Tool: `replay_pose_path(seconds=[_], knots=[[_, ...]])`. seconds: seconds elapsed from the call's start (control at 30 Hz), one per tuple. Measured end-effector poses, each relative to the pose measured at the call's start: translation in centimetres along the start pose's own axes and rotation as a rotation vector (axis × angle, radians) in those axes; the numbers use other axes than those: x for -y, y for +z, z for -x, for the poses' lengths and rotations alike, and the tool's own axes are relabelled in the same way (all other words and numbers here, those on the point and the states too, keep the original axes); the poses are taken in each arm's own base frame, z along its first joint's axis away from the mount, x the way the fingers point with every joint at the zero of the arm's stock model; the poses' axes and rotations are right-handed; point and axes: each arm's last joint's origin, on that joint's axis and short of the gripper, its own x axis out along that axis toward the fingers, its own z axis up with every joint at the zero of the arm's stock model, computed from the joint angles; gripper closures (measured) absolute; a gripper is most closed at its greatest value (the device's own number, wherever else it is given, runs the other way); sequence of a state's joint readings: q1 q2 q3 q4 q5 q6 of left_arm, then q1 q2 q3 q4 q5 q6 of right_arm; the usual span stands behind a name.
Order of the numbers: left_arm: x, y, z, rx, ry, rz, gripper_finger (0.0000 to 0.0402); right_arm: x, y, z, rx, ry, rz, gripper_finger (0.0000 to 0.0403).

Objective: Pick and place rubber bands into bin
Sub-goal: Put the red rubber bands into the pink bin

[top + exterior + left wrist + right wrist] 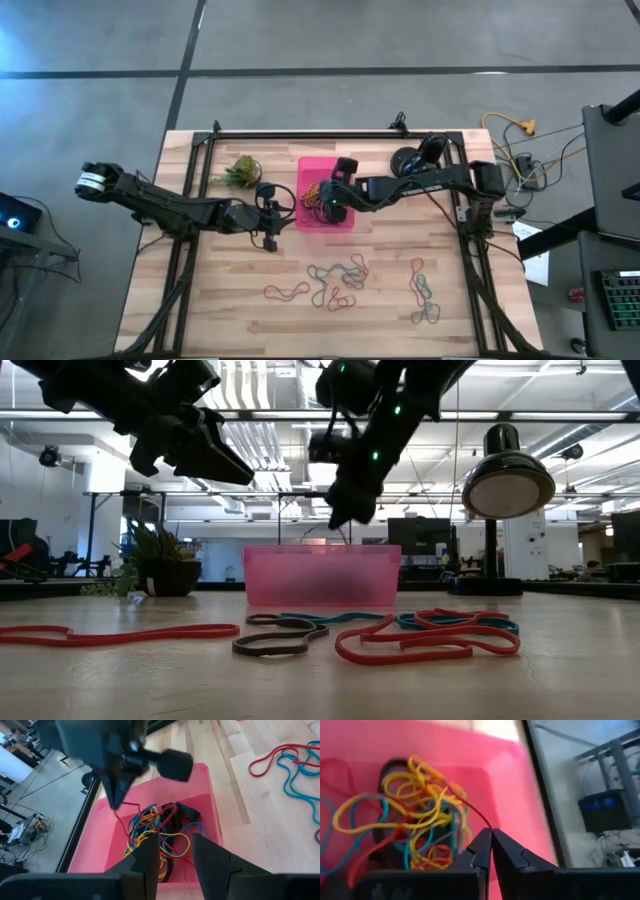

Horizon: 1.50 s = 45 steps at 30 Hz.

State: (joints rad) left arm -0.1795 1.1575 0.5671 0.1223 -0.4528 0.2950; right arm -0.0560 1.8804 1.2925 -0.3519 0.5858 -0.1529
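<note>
Rubber bands [415,815]: a tangled heap of yellow, blue, red and black loops lies inside the bin; too knotted to count.
Red band [472,812]: one thin red strand is pinched in the right tool and trails down into the heap.
Bin [345,222]: pink, low-walled, on the bench just behind its middle, nearer the far edge than the near one.
Right tool [491,835]: fingers clenched on the red band, hanging over the bin's interior; its arm reaches in from the right edge of the bench, wrist bent downward.
Left tool [175,847]: fingers parted and holding nothing, hovering above the bench just beside the bin's left wall; its arm stretches in low from the left edge.
Loose bands [338,282]: three clusters lie on the bench toward the near edge, a red one at left, a mixed red, teal and dark one in the middle, a red and teal one at right.
Plant [240,172]: small, green, left of the bin near the far edge.
</note>
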Motion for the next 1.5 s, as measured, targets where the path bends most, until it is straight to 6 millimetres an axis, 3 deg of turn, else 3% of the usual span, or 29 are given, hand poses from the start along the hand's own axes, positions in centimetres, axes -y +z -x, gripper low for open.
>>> replay_pose_path(seconds=[0.3,0.5,0.73,0.97,1.2,1.5], knots=[[0.0,0.0,0.0,-0.002,-0.001,-0.001,0.0304,-0.8,-0.3,-1.6,-0.013,0.080,0.009,0.0326],[0.0,-0.1,0.0,-0.005,0.000,-0.002,0.0304,-0.3,-0.1,-0.5,-0.002,0.099,0.008,0.0284],[0.0,-0.1,0.0,-0.005,-0.001,-0.002,0.0304,0.0,0.0,0.6,0.015,0.244,0.008,0.0269],[0.1,-0.3,0.0,-0.008,-0.011,-0.004,0.0304,0.2,-0.3,1.1,-0.022,0.251,0.010,0.0274],[0.7,-0.5,0.0,0.019,-0.171,0.036,0.0304,-0.7,-1.2,5.0,-0.114,0.304,0.049,0.0287],[2.8,-0.3,0.3,0.028,-0.268,0.055,0.0304,-3.7,-1.1,13.1,0.020,0.403,0.121,0.0304]])
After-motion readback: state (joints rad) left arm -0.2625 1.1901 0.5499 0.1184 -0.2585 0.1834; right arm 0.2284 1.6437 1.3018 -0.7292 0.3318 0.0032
